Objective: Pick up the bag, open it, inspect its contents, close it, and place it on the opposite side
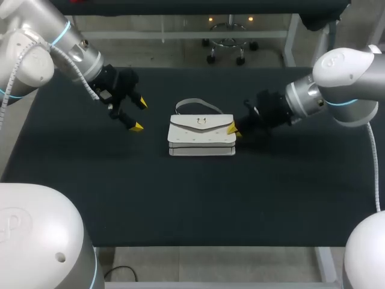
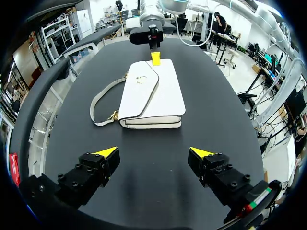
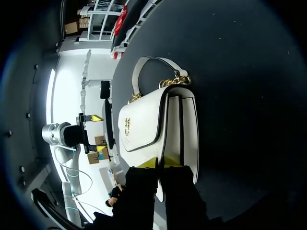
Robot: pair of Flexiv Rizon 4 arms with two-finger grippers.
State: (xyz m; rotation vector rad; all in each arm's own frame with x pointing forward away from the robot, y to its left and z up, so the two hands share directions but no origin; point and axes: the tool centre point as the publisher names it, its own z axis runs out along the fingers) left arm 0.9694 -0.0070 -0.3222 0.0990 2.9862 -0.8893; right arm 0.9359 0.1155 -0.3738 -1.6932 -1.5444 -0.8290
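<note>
The bag (image 1: 201, 135) lies flat mid-worktop (image 1: 180, 198), its long axis running between the side edges and its strap toward the far edge. The right gripper (image 1: 233, 130), fingers drawn together, touches the bag's right end. The left gripper (image 1: 139, 114) hangs spread wide, well apart, with bare worktop between.

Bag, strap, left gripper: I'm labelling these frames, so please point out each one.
bag (image 1: 201, 129): head view, on its front flap.
strap (image 2: 91, 109): left wrist view, outer bend of the loop.
left gripper (image 2: 153, 153): left wrist view, midway between its yellow tips.
</note>
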